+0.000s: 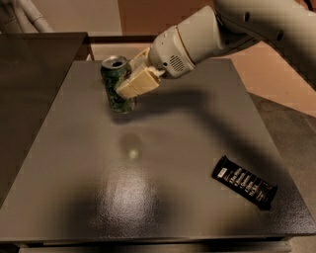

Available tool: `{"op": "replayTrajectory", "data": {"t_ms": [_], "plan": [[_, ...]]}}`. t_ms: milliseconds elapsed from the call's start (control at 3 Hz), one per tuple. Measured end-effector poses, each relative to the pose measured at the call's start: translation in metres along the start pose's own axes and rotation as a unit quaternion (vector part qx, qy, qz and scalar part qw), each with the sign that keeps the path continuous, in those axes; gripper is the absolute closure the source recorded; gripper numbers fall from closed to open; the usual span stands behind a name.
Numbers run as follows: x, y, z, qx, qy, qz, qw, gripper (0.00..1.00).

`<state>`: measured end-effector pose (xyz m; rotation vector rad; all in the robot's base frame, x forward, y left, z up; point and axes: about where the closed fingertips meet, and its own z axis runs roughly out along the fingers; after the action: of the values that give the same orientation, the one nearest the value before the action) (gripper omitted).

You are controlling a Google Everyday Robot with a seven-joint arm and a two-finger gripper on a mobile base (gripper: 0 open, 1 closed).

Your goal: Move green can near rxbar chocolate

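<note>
1. Work surface: a dark grey table (163, 148) with a fine speckled finish fills most of the view. A broad patch of glare lies on its near-centre area.

2. The rxbar chocolate (244, 182) lies flat on the near right part of the table, close to the right edge. Its black wrapper shows white blocks of lettering. The bar is set diagonally, with one end toward the table centre and the other toward the near right corner. Nothing touches it.

3. The green can (114, 79) is at the far left part of the table, well apart from the rxbar chocolate. It is held nearly upright with a slight tilt, silver top facing up. Whether its base rests on the table cannot be told.

4. The gripper (126, 78) is at the can. Its jaws are closed onto the can's sides: one cream-coloured finger (138, 83) crosses the front of the can body, and the other sits behind it near the rim.

5. The arm (256, 22) enters from the upper right; its white wrist housing (185, 43) sits just right of the can.

6. A darker second surface (39, 59) adjoins the table at far left, and parts of another pale robot arm show above it.
</note>
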<state>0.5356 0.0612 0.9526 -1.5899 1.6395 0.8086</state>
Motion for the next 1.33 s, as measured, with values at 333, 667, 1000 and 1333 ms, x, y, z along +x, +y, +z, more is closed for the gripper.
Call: {"op": "replayTrajectory", "data": {"t_ms": [333, 667, 1000, 1333], "plan": [[0.031, -0.005, -0.042, 0.015, 0.009, 0.018, 0.9997, 1.00], [0.059, 0.000, -0.086, 0.030, 0.010, 0.030, 0.9990, 1.00], [0.081, 0.009, -0.126, 0.044, 0.010, 0.033, 0.9985, 1.00], [0.097, 0.023, -0.146, 0.042, 0.011, 0.015, 0.9990, 1.00]]}}
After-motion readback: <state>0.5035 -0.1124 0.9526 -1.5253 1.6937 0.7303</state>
